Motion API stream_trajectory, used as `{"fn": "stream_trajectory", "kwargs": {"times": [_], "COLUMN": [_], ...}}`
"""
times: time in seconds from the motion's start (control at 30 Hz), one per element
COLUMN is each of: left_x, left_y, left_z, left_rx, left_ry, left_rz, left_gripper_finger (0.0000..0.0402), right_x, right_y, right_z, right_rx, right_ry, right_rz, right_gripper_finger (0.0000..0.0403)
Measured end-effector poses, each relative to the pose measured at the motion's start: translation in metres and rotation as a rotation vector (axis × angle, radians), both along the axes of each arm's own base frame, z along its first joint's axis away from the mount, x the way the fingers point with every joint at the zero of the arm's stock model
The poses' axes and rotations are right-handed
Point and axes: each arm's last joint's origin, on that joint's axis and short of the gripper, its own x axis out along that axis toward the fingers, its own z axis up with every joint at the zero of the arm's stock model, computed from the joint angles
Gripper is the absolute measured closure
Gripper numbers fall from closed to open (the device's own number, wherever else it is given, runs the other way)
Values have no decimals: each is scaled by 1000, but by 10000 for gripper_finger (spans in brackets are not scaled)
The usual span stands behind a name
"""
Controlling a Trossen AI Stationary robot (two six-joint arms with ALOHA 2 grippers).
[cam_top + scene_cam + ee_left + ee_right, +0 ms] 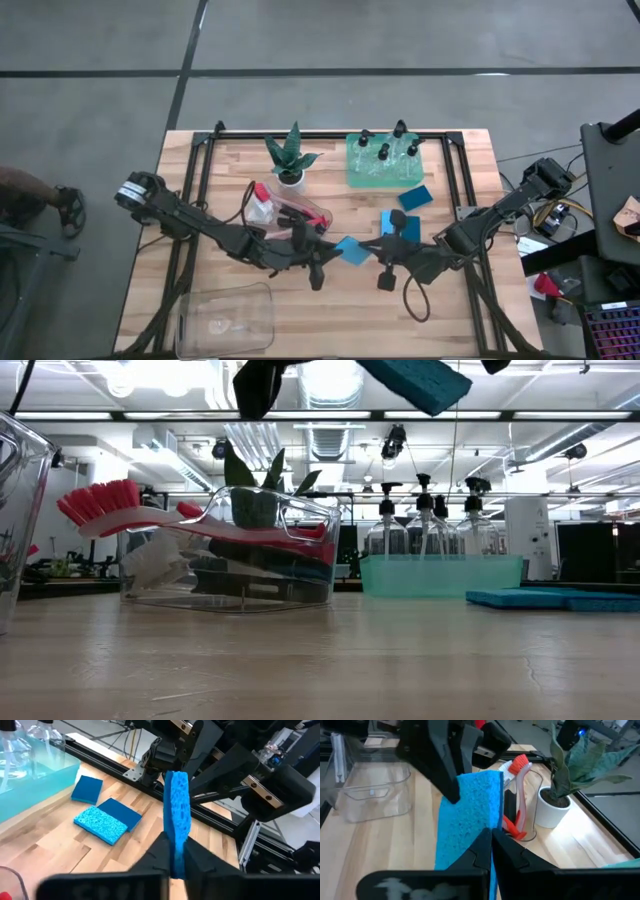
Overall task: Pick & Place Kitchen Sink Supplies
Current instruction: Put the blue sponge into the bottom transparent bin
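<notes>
Centre of the high view: both arms reach inward, meeting above the surface [440,300]. The left end effector [335,250] and right end effector [368,252] each clench opposite edges of one blue sponge [351,250], held aloft.

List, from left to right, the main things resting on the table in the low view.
Clear bin edge → clear bin holding red brushes → green tray of bottles → flat blue sponges.
</notes>
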Motion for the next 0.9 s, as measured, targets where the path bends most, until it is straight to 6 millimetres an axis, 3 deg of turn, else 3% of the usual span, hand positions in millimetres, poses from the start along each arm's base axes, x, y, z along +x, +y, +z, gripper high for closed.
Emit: {"fn": "stream_trajectory", "kwargs": {"times": [0.07,0.23,0.5,0.67,0.8,0.9], "left_x": [-1,-13,-77,-125,-155,-166], "left_y": [-1,0,4,7,6,-3], "left_z": [1,10,44,55,46,35], "left_rx": [-4,-56,-260,-458,-562,-612], "left_ry": [3,53,299,489,733,895], "left_rz": [-28,-164,-548,-522,-407,-327], "left_gripper_finger": [389,384,394,395,395,392], "right_x": [0,-1,-7,-9,-11,-12], "right_y": [0,3,3,0,-2,-4], "right_z": [-1,-3,-15,-26,-33,-39], "right_rx": [-5,3,-19,-37,-29,-34], "right_ry": [11,58,113,139,153,168], "right_rz": [18,93,106,92,80,73], "right_gripper_finger": [394,390,323,282,265,259]}}
